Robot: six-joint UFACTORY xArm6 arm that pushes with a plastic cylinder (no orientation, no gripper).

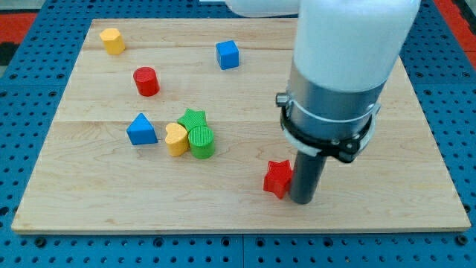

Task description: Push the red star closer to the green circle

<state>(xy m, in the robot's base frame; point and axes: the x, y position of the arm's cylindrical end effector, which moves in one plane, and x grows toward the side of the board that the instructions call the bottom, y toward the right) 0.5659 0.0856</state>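
Red star [277, 177] sits touching my tip [303, 201] on its left; no pincer shows.

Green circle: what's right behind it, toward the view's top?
A green star sits behind the green circle, its lower part covered. A yellow heart touches the circle's left side.

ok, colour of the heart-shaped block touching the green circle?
Yellow heart, against the green circle on its left; camera view.
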